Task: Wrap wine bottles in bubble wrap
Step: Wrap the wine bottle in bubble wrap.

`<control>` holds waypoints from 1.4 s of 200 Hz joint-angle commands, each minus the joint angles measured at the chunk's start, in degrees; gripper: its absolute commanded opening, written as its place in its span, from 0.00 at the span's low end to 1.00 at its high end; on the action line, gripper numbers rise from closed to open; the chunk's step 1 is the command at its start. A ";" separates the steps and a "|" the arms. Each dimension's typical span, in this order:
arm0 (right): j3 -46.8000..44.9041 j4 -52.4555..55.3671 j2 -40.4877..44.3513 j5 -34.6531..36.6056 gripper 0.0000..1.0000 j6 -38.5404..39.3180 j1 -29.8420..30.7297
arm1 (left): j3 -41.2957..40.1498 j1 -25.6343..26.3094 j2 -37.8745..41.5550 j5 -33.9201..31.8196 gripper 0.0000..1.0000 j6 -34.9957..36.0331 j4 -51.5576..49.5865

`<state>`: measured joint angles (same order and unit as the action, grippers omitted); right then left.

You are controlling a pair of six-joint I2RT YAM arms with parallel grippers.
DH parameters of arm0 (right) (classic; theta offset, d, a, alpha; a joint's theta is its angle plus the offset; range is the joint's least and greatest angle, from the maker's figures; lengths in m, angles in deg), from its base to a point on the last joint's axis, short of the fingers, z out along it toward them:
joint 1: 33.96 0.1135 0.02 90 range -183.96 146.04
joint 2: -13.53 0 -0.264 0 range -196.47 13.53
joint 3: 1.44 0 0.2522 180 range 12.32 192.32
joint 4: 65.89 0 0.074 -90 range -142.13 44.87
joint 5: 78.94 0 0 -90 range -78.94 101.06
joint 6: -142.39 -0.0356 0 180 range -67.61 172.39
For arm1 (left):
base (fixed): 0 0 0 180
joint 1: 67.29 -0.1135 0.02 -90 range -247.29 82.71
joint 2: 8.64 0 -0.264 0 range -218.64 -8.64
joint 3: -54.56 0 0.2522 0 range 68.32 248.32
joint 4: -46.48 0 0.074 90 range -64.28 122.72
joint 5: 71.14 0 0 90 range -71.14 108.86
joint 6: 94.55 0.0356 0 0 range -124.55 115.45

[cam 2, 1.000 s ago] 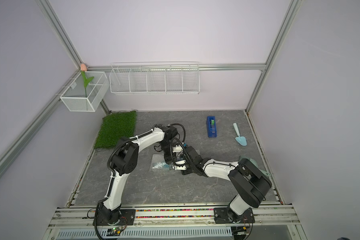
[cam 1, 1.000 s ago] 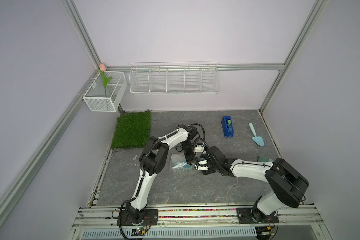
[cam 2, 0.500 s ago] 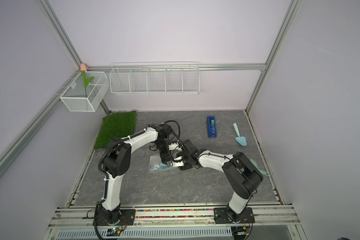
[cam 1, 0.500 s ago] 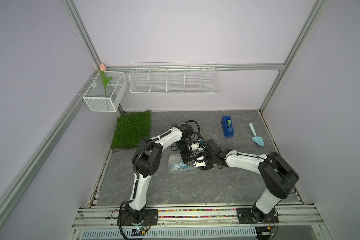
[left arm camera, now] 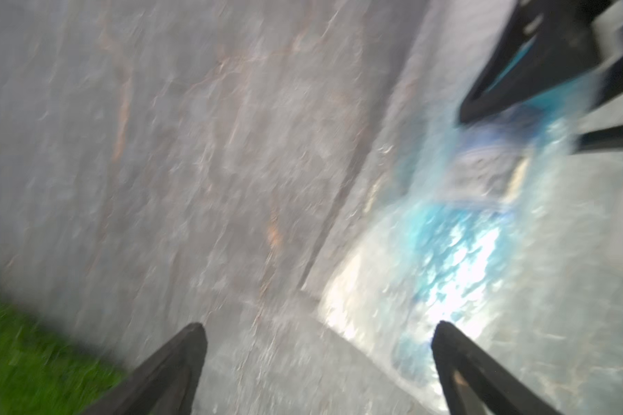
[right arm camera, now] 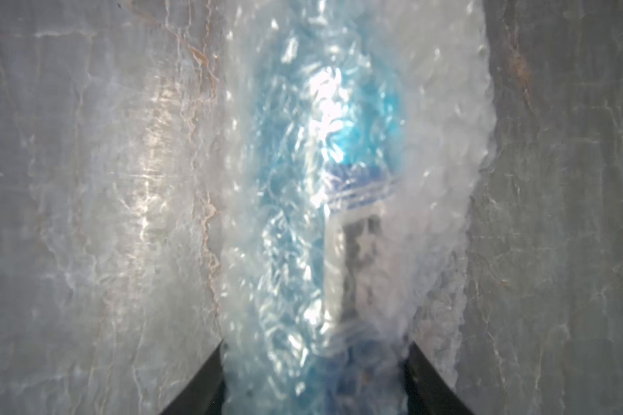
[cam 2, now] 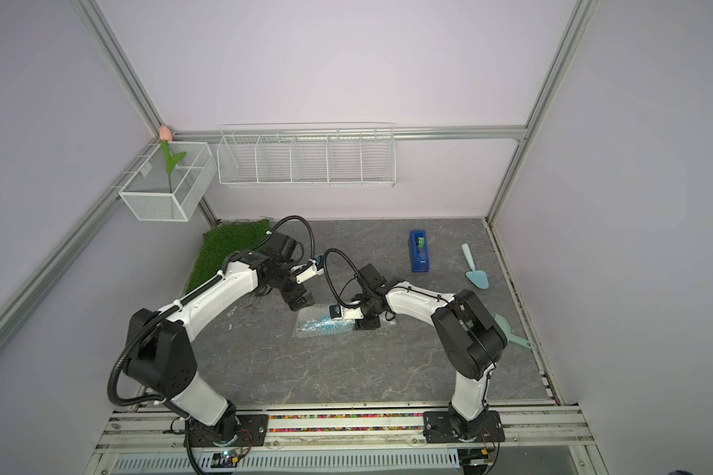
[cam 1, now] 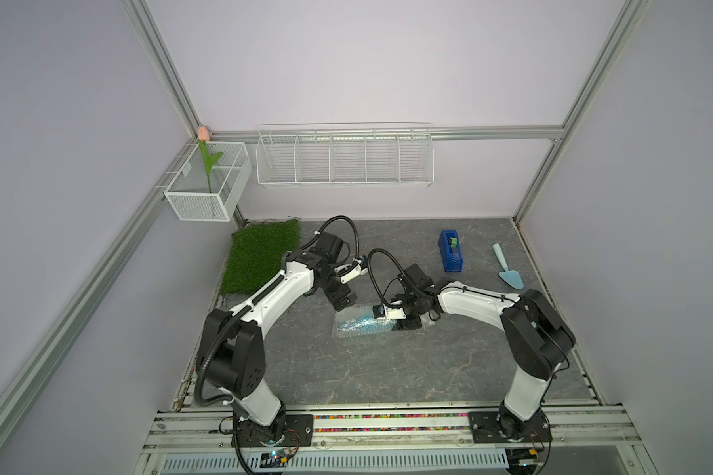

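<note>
Grey counter (cam 1: 387, 370): bubble wrap (cam 1: 348, 331) lies mid-counter, wrapped round bottle (cam 1: 363, 325) lying on its side, blue showing thru. Right tool (cam 1: 396, 325) clamps wrapped bottle at its right end. Left tool (cam 1: 343, 302) wide open, empty, by wrap's far-left corner.

We've got a grey stone-look tabletop (cam 1: 367, 370) here, with a grass mat (cam 1: 260, 255), blue tape dispenser (cam 1: 450, 251), trowel (cam 1: 507, 271) and bubble wrap (cam 1: 346, 329) lying on it.

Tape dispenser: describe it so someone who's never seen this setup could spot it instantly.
On the grey stone-patterned table, look to the far right, below the white wire rack. The tape dispenser is the dark blue box holding a green roll; the trowel beside it is pale blue.
</note>
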<state>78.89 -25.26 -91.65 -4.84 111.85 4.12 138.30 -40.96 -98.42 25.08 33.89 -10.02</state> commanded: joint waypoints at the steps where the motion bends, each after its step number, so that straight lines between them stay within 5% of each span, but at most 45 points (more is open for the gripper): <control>1: 2.99 19.56 -4.93 -4.13 0.31 -3.56 -1.90 | -9.70 -0.72 10.52 -14.76 1.00 -3.03 17.28; 31: 11.06 29.86 -9.73 -8.86 0.31 -5.01 -3.78 | -26.54 -0.54 26.88 -17.01 0.99 1.70 36.40; 56: 14.03 32.12 -11.88 -11.13 0.31 -5.54 -4.98 | -33.66 1.15 36.74 -17.29 0.99 5.56 40.76; 83: 18.89 36.25 -15.68 -12.80 0.34 -8.20 -6.36 | -38.80 10.72 41.62 -19.18 0.99 16.22 40.92; 116: 23.00 38.48 -18.15 -13.09 0.36 -9.85 -6.53 | -40.27 23.33 33.34 -21.33 0.99 24.40 44.22; 157: 24.90 39.32 -19.34 -14.46 0.39 -11.66 -7.24 | -37.83 29.92 15.38 -18.33 0.99 29.11 54.67; 206: 25.13 40.30 -19.98 -13.96 0.43 -10.59 -7.58 | -34.52 30.11 -2.69 -23.87 0.96 32.47 70.79; 237: 24.20 38.03 -18.56 -15.07 0.52 -10.83 -7.69 | -30.81 29.02 -8.20 -22.53 0.82 29.59 66.64; 263: 21.71 32.20 -15.22 -13.48 0.79 -14.43 -8.49 | -27.69 27.81 -9.46 -20.59 0.66 25.93 57.56; 265: 21.44 31.58 -14.81 -13.53 0.97 -14.78 -8.65 | -27.50 27.66 -9.39 -20.16 0.65 25.56 56.36; 269: 20.65 30.49 -13.84 -13.87 0.89 -15.11 -9.02 | -26.90 27.36 -9.29 -19.42 0.63 24.84 54.13; 280: 18.68 26.20 -10.79 -15.05 0.88 -16.60 -10.22 | -26.60 26.84 -8.86 -18.10 0.60 22.98 51.04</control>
<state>101.33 6.59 -108.28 -19.70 99.15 -4.58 109.53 -12.41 -106.81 4.14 60.77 49.97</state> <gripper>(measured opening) 0.871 0.627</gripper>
